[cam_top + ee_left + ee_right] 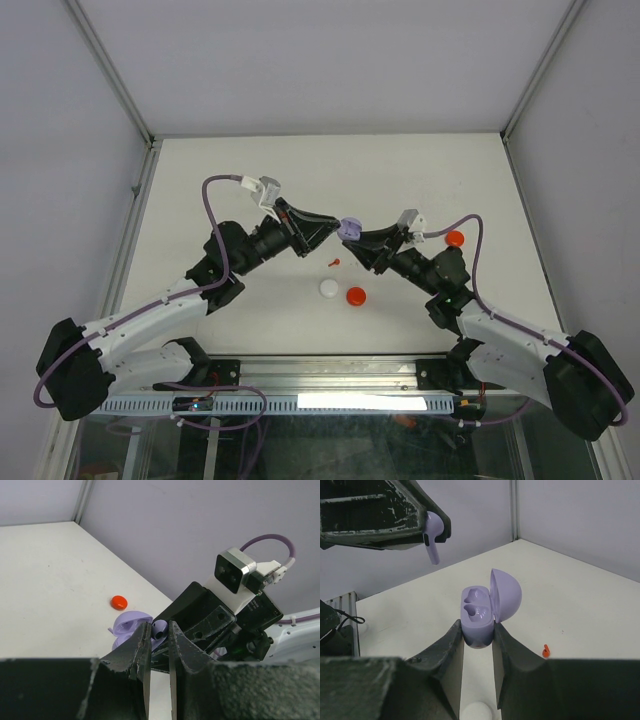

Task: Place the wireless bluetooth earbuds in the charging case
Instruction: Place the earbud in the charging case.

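Observation:
My right gripper (478,631) is shut on the base of the pale purple charging case (477,611), held up off the table with its lid hinged open to the right. Both sockets show empty. My left gripper (159,631) is shut on a pale purple earbud (160,626). In the right wrist view that earbud (434,536) hangs stem down, above and to the left of the case. From above, the two grippers meet at the case (349,228) over mid-table. A tiny red earbud (334,263) lies on the table just below them.
A white puck (328,288) and a red puck (355,296) lie in front of the grippers. Another red puck (455,238) sits to the right, beside the right arm. Grey walls enclose the white table (250,170) on three sides.

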`<state>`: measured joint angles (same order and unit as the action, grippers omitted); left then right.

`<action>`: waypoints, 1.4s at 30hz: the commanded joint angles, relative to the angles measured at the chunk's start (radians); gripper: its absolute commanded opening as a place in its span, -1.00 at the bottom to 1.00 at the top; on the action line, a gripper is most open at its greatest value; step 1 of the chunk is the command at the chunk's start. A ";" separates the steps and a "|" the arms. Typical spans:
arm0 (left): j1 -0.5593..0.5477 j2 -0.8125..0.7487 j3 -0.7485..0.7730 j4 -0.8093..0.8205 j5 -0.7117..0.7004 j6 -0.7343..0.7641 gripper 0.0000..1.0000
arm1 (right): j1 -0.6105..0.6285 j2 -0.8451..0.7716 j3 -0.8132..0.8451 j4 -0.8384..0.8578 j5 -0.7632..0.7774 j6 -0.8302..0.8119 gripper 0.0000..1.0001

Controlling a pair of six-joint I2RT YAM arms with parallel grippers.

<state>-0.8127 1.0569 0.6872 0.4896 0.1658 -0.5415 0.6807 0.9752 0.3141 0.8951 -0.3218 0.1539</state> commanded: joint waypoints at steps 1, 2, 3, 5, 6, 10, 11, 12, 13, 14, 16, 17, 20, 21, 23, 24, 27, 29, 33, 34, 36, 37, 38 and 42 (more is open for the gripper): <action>-0.013 0.017 -0.003 0.108 0.017 -0.013 -0.93 | 0.008 -0.004 0.028 0.095 -0.024 0.011 -1.00; -0.014 0.023 -0.002 0.111 0.017 -0.014 -0.93 | 0.009 -0.004 0.028 0.098 -0.026 0.012 -1.00; -0.016 0.030 0.000 0.115 0.017 -0.015 -0.93 | 0.009 -0.006 0.028 0.100 -0.029 0.013 -1.00; -0.020 0.041 -0.003 0.125 0.017 -0.017 -0.93 | 0.009 -0.007 0.028 0.106 -0.039 0.015 -1.00; -0.021 0.047 -0.004 0.130 0.016 -0.018 -0.93 | 0.009 -0.007 0.028 0.108 -0.043 0.017 -1.00; -0.028 0.065 -0.008 0.147 0.011 -0.021 -0.93 | 0.010 -0.009 0.029 0.117 -0.052 0.025 -1.00; -0.029 0.067 -0.010 0.150 0.010 -0.021 -0.93 | 0.010 -0.010 0.029 0.118 -0.054 0.025 -1.00; -0.030 0.071 -0.009 0.150 0.011 -0.021 -0.93 | 0.010 -0.010 0.030 0.120 -0.056 0.026 -1.00; -0.031 0.075 -0.009 0.152 0.009 -0.023 -0.93 | 0.011 -0.012 0.030 0.119 -0.057 0.027 -1.00; -0.031 0.077 -0.010 0.153 0.011 -0.023 -0.93 | 0.012 -0.013 0.031 0.119 -0.058 0.028 -1.00; -0.032 0.081 -0.010 0.153 0.008 -0.023 -0.93 | 0.011 -0.018 0.028 0.119 -0.056 0.029 -1.00; -0.032 0.081 -0.012 0.154 0.007 -0.024 -0.94 | 0.010 -0.022 0.026 0.119 -0.054 0.029 -1.00; -0.034 0.083 -0.016 0.155 0.003 -0.030 -0.94 | 0.012 -0.031 0.025 0.119 -0.053 0.029 -1.00; -0.034 0.084 -0.017 0.157 0.003 -0.032 -0.94 | 0.011 -0.034 0.025 0.119 -0.053 0.030 -1.00; -0.036 0.086 -0.020 0.158 0.003 -0.039 -0.94 | 0.011 -0.037 0.025 0.119 -0.051 0.030 -1.00; -0.037 0.087 -0.021 0.160 0.003 -0.041 -0.94 | 0.011 -0.039 0.023 0.117 -0.048 0.029 -1.00; -0.037 0.085 -0.026 0.161 0.003 -0.048 -0.94 | 0.012 -0.043 0.022 0.117 -0.041 0.027 -1.00; -0.038 0.079 -0.028 0.161 0.002 -0.057 -0.94 | 0.012 -0.046 0.020 0.117 -0.036 0.025 -1.00; -0.040 0.071 -0.033 0.163 0.005 -0.076 -0.94 | 0.011 -0.044 0.018 0.116 -0.034 0.024 -1.00; -0.041 0.069 -0.034 0.162 0.005 -0.080 -0.94 | 0.010 -0.044 0.018 0.117 -0.033 0.024 -1.00; -0.040 0.068 -0.037 0.162 0.005 -0.090 -0.94 | 0.011 -0.043 0.018 0.117 -0.030 0.023 -1.00; -0.042 0.068 -0.037 0.162 0.007 -0.095 -0.94 | 0.011 -0.043 0.019 0.117 -0.030 0.022 -1.00; -0.042 0.069 -0.039 0.162 0.008 -0.097 -0.94 | 0.011 -0.044 0.019 0.117 -0.028 0.020 -1.00; -0.046 0.071 -0.044 0.160 0.008 -0.110 -0.94 | 0.010 -0.045 0.017 0.117 -0.025 0.021 -1.00</action>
<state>-0.8455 1.1427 0.6548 0.6224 0.1612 -0.6250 0.6861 0.9543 0.3138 0.9375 -0.3714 0.1783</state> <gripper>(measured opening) 0.160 0.277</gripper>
